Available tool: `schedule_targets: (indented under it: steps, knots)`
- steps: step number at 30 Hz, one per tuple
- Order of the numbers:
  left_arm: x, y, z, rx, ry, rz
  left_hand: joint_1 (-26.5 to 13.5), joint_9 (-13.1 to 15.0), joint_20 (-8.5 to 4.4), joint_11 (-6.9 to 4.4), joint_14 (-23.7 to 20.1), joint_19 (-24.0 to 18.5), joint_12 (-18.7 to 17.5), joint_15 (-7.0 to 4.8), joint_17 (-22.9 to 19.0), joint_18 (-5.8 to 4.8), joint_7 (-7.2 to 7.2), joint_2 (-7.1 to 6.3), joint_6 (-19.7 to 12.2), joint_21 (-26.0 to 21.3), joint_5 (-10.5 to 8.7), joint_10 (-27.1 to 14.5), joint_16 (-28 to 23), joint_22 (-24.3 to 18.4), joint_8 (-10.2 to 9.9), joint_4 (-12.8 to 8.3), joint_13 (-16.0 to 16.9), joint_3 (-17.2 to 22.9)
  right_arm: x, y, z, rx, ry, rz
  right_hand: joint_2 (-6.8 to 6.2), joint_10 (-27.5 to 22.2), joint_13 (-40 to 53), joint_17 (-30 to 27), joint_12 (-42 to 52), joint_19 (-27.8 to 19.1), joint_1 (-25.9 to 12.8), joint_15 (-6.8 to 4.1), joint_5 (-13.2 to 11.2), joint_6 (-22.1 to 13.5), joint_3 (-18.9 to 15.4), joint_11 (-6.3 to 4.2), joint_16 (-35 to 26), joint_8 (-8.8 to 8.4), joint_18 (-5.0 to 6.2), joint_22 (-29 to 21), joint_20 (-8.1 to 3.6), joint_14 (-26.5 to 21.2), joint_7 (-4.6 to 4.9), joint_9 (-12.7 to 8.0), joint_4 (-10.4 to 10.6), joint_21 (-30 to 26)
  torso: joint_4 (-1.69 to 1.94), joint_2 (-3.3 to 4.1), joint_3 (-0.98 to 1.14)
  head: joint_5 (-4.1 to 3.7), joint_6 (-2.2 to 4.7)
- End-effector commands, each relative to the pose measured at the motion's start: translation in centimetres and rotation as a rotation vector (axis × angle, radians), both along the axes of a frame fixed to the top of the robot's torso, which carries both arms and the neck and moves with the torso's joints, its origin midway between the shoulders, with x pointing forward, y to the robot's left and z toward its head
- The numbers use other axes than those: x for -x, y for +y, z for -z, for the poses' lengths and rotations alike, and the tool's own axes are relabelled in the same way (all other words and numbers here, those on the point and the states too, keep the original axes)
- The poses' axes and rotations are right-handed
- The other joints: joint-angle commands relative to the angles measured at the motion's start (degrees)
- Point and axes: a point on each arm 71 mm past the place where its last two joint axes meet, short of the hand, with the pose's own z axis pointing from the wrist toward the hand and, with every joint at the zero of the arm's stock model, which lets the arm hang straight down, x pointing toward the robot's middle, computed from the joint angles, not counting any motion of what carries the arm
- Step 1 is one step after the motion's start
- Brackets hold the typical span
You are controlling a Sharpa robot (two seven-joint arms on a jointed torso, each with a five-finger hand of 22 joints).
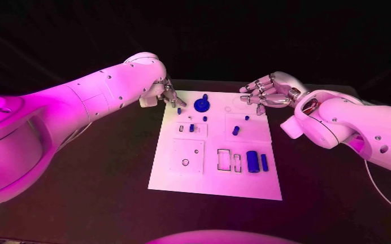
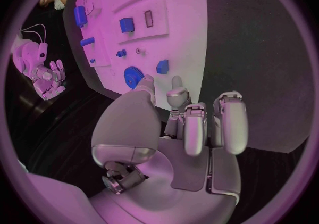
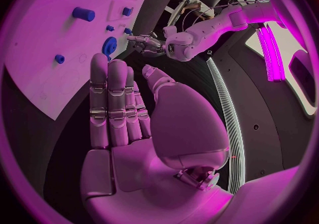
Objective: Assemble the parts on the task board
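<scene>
White rounded arm shells, dark screws; silver jointed robot hand (image 3: 133,128).

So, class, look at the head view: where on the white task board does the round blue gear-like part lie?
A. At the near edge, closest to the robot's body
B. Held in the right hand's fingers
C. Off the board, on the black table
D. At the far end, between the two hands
D: the blue gear lies on the far end of the task board, between the left hand and the right hand, and neither hand holds it.
</scene>
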Motion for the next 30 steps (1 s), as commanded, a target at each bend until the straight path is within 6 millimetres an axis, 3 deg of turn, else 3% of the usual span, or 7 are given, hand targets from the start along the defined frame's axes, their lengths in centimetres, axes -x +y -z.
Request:
schedule_targets:
  steps: [1,30]
  knots:
    - [0.01,-0.41,0.07,0.001,0.005,0.043,0.2,-0.1,0.40,-0.11,5.9,1.0,0.6,0.32,15.1,0.24,-0.05,0.48,0.7,0.5,0.07,0.3,0.1,5.7,-0.2,0.0,0.3,-0.4,0.06,0.21,0.01,0.001,-0.005,-0.020,0.33,-0.1,-0.1,0.1,0.2,0.3,-0.4,-0.10,0.3,-0.5,-0.2,0.08,-0.2,-0.20,0.35,-0.1,0.05,-0.2,-0.01,0.1,-0.1,-0.2,0.05,-0.04,0.07,0.02,-0.10]
    - [0.34,-0.70,0.45,-0.012,0.063,0.068,2.7,0.1,-0.25,-1.04,5.9,1.7,1.9,-0.43,15.1,-0.03,-1.14,2.30,3.4,1.4,0.12,1.6,0.1,6.9,1.2,-0.7,1.5,-1.4,0.00,0.36,0.16,0.001,0.000,-0.023,0.39,-0.2,-0.1,0.1,0.2,0.3,-0.3,-0.10,0.6,-0.5,-0.2,0.08,-0.3,-0.19,0.36,-0.1,0.04,-0.2,0.00,0.1,-0.1,-0.3,0.02,-0.06,0.06,0.23,-0.33]
